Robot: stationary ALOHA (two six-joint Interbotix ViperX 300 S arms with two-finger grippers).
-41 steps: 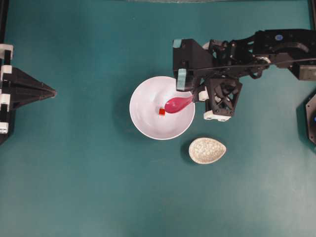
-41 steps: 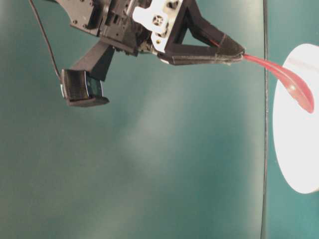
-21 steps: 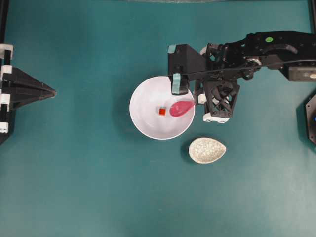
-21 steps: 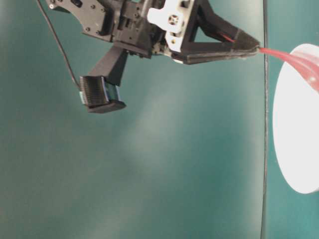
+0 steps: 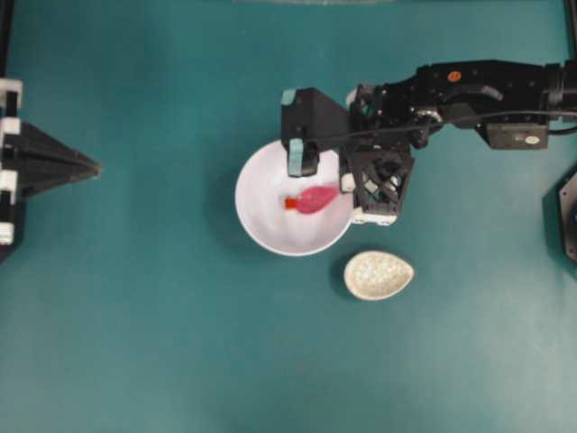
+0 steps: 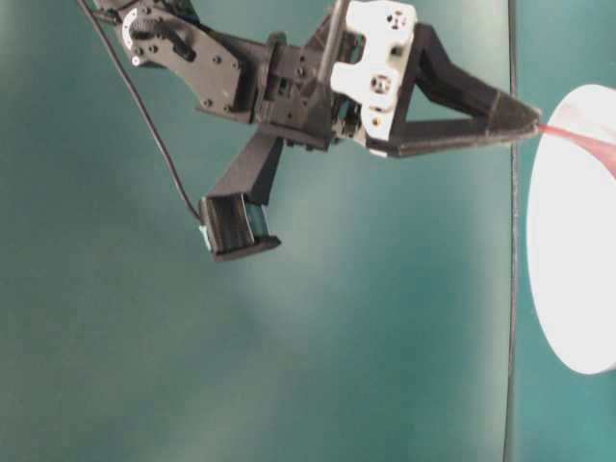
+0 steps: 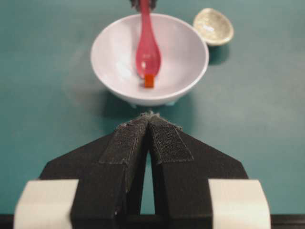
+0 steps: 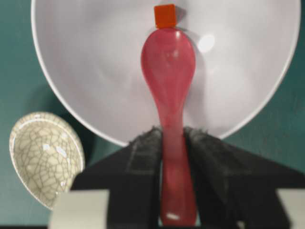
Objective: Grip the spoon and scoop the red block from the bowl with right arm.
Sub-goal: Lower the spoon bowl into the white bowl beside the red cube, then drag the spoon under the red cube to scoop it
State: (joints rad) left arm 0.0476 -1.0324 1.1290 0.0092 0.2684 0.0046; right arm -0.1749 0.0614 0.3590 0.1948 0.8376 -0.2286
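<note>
The spoon point(image 8: 167, 67) is clamped by its handle in the right gripper point(image 8: 171, 143), its scoop pointed across the bowl point(image 8: 86, 71) at the red block point(image 8: 165, 15) touching its tip, mid-bowl

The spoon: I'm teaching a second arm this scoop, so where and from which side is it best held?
Hold the spoon by its straight handle, coming from the end opposite the scoop, as the right gripper does now. That leaves the deep scoop free inside the bowl, its tip at the red block.
</note>
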